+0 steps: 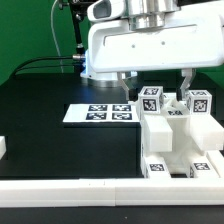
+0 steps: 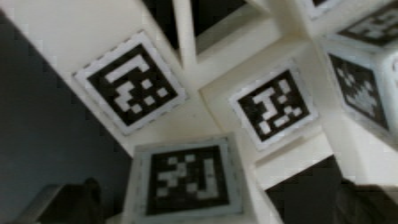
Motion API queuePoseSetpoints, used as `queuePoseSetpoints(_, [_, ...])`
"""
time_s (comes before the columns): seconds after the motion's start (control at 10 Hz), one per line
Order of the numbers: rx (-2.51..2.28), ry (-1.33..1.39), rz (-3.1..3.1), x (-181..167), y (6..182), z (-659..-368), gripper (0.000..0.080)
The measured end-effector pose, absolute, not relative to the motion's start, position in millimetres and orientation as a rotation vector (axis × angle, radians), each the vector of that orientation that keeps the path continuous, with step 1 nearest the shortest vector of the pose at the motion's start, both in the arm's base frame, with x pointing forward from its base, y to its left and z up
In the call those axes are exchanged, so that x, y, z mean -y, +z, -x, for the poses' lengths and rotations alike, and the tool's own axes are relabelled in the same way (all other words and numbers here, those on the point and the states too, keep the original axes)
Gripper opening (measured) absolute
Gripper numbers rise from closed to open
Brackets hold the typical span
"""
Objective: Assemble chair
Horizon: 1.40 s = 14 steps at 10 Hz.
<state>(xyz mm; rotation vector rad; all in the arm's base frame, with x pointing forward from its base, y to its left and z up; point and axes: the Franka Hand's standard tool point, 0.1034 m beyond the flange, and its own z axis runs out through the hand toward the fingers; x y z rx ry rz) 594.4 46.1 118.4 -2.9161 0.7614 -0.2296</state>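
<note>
Gripper [image 1: 155,88] poised with jaws spread wide above the chair [image 1: 175,135], positioned for a grasp; the marker board [image 1: 98,113] lies beside it

arm [image 1: 140,40]: cut off by the exterior view's top edge; only the white wrist housing and part of the base show
gripper [image 1: 157,90]: fingers partly hidden behind the chair parts; tips cannot be seen
chair parts [image 1: 175,135]: cut off at the exterior view's right edge; the near faces merge into one white mass, so joints between pieces cannot be told; lower tags too small to read
marker board [image 1: 100,114]: far right corner hidden behind the gripper and chair parts
small white block [image 1: 3,147]: cut by the exterior view's left edge; shape cannot be told
tagged faces [image 2: 267,105]: blurred in the wrist view; some are cut off at the edges; which piece is which cannot be told
</note>
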Motion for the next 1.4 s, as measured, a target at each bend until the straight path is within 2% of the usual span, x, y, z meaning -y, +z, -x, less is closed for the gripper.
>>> queuePoseSetpoints(0.1, [-0.782, -0.228, 2.91, -46.3, 118.4, -594.3, 0.0523])
queuePoseSetpoints(0.2, [-0.803, -0.227, 2.903, -46.3, 118.4, -594.3, 0.0523])
queuePoseSetpoints(0.4, [-0.917, -0.217, 2.862, -46.5, 118.0, -594.0, 0.0277])
queuePoseSetpoints(1.4, [-2.089, -0.096, 2.092, -44.8, 116.0, -592.2, 0.0279])
